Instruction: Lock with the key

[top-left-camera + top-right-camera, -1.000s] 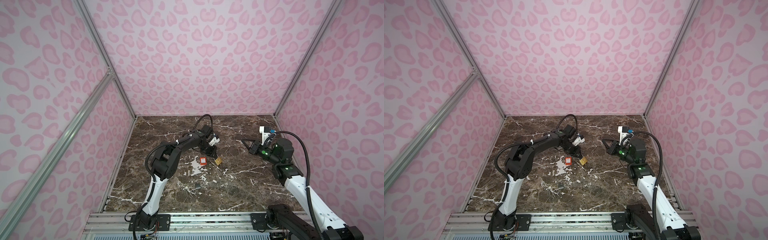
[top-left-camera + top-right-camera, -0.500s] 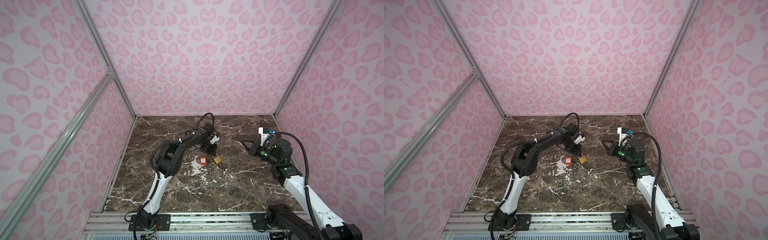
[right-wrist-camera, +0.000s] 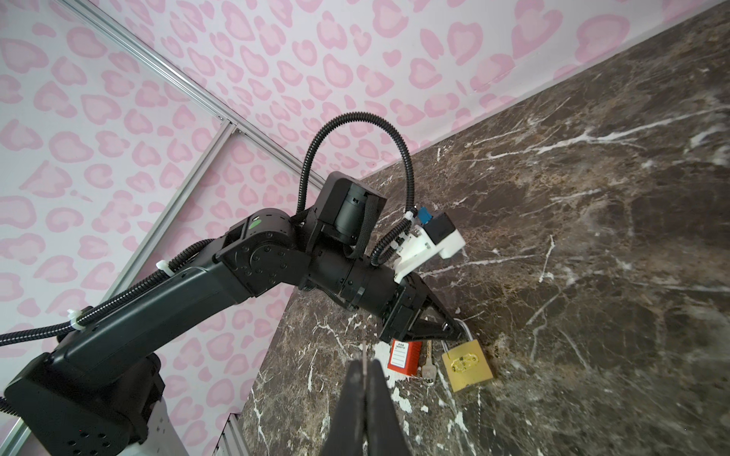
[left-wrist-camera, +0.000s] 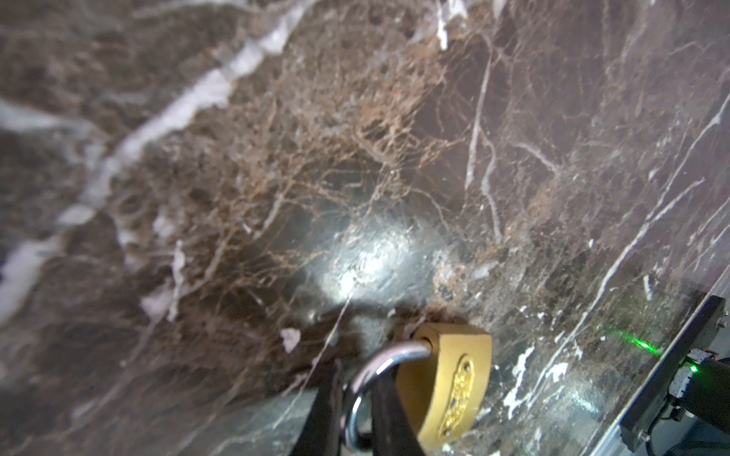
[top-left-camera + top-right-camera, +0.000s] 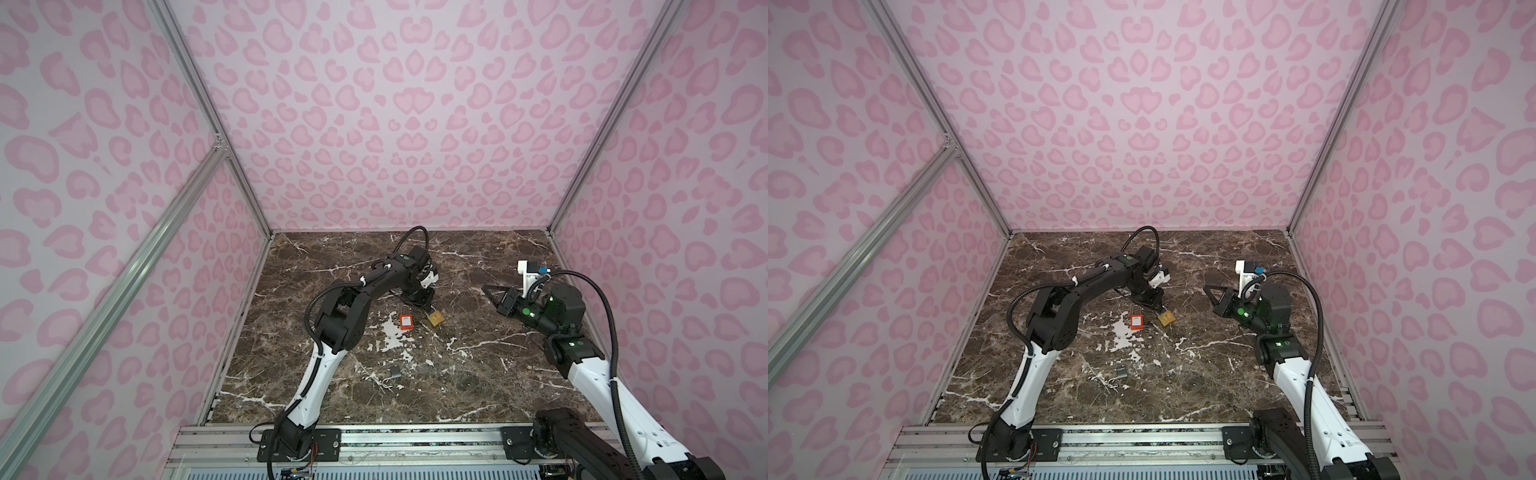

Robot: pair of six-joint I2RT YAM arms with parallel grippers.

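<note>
- Near the middle of the counter (image 5: 478, 374), the brass padlock (image 5: 436, 319) lies flat. Its shackle points toward 10 o'clock, where the left gripper (image 3: 452, 331) meets it.
- The left jaws are pinched on the shackle, and the left wrist view shows one finger (image 4: 389, 406) through the loop. This probably pins the lock so its body cannot slide or spin.
- The right gripper (image 3: 364, 367) hovers off the counter at about 2 o'clock from the padlock, aimed at it. Its jaws are pressed together. A thin sliver shows at the tips; whether it is a key cannot be told.
- A loose key (image 3: 428, 369) rests between the brass padlock and the red padlock (image 5: 406, 322), which sits at its 9 o'clock.
</note>
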